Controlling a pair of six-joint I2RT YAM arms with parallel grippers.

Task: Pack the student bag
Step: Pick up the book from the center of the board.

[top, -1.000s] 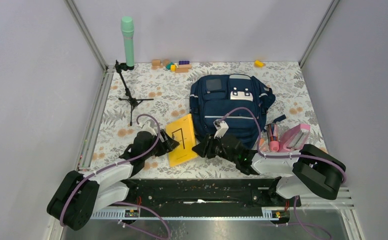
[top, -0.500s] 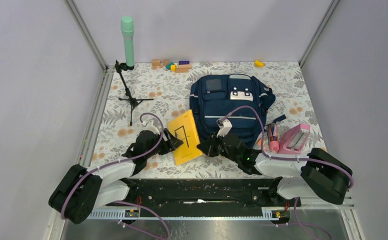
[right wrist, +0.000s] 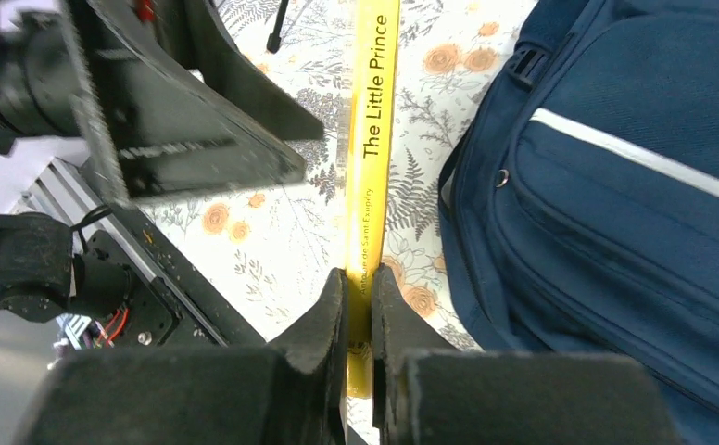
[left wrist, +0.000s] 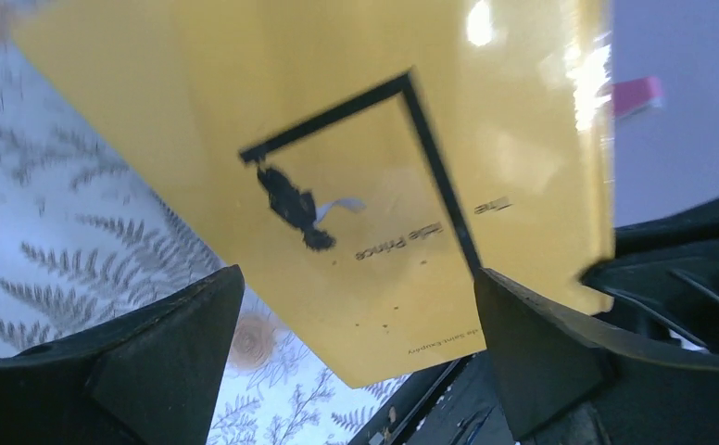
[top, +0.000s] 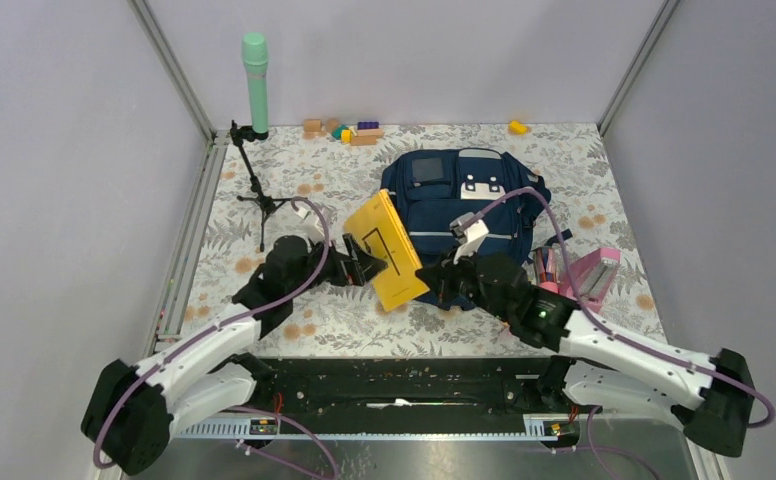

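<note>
On the flowery counter, the student bag lies flat in the middle, a bit to the right. Its front pocket and white patch face up. We see a yellow book just beside the left side of the bag. The book is held up in the air at a tilt, not lying flat. From the right wrist we can read "The Little Prince" on its thin side.

The right tool is squeezed tight on the near end of the book, with one finger on each side. From above, we see the right arm reach across the front of the bag to get there.

The left tool is spread wide. The cover of the book fills the space in front of it, between its two fingers, but they do not pinch it. We cannot tell if they touch it at all.

Right of the bag, near it, lie a pink case and some pens. At the far left a green tube stands on a black stand. Some little blocks sit along the back edge, well apart from the bag.
</note>
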